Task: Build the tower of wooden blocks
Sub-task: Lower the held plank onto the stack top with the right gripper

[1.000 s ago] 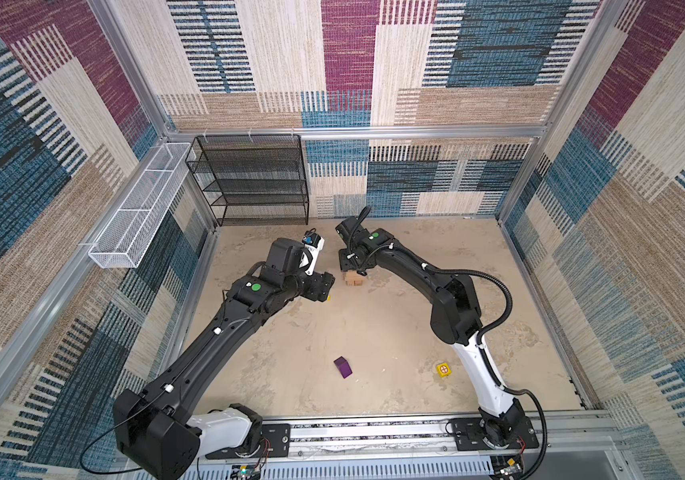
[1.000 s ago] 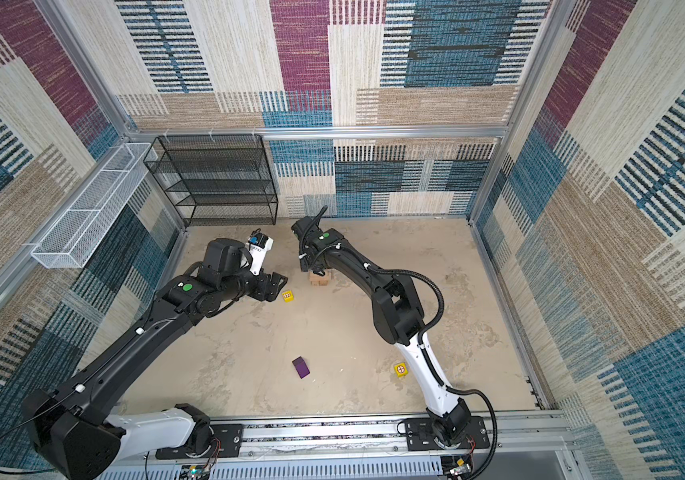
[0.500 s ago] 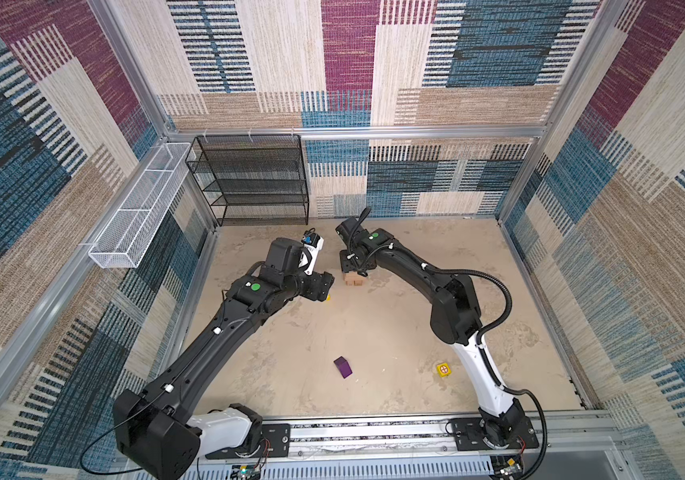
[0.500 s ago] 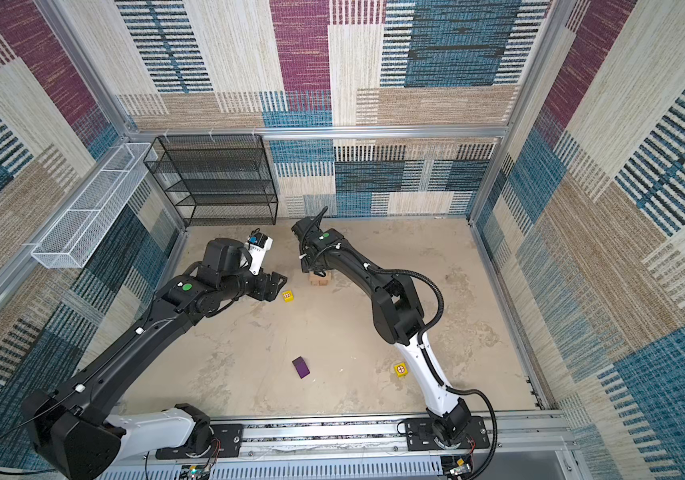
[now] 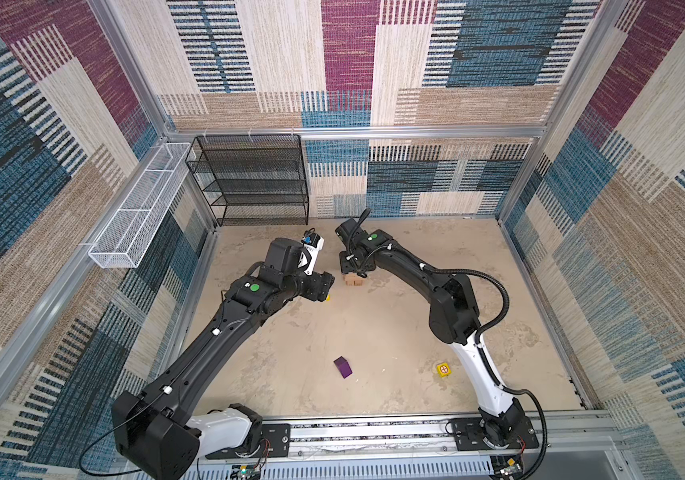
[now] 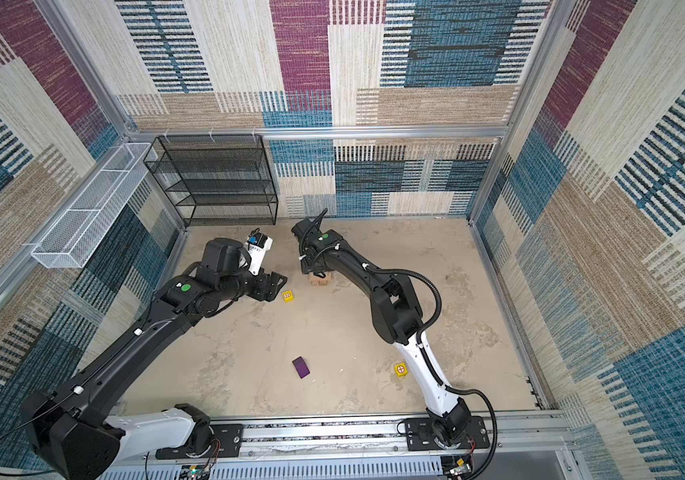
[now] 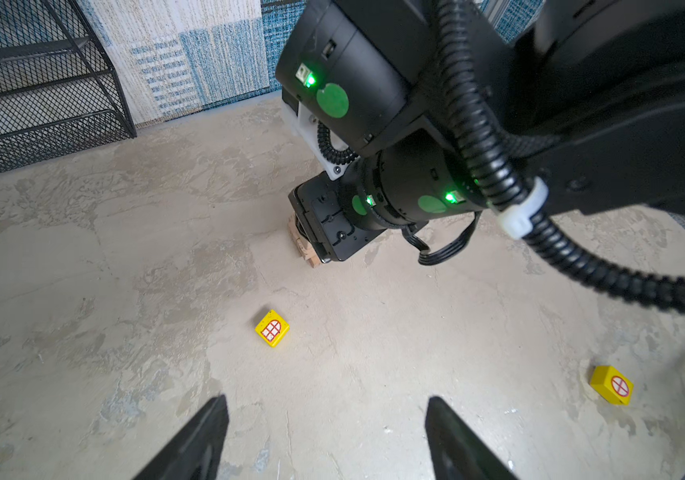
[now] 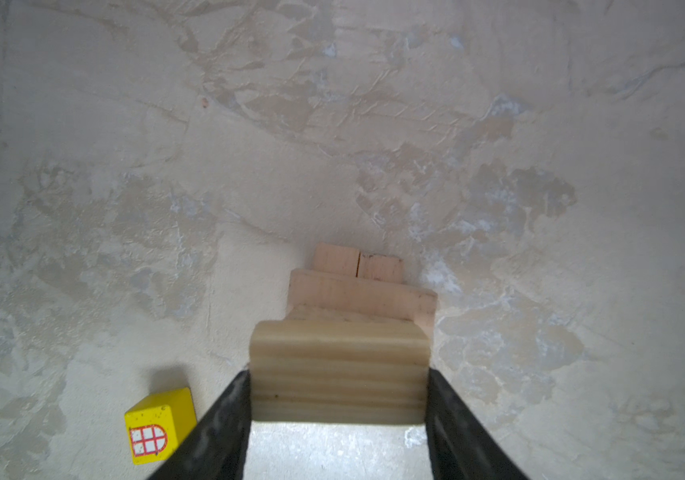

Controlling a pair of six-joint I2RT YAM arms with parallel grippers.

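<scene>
mottled beige tabletop [image 5: 374, 324] carries brick stack [image 5: 353, 281], two yellow cubes [image 6: 288, 295] [image 6: 401, 369], purple block [image 5: 342, 367].

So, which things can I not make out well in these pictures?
Brick count of the wood block tower: both top views, right arm covers it; right wrist view, the held brick hides lower layers.
Shape of the purple block: too small in both top views.
The windowed yellow cube: in a top view, the left gripper nearly hides it.
</scene>
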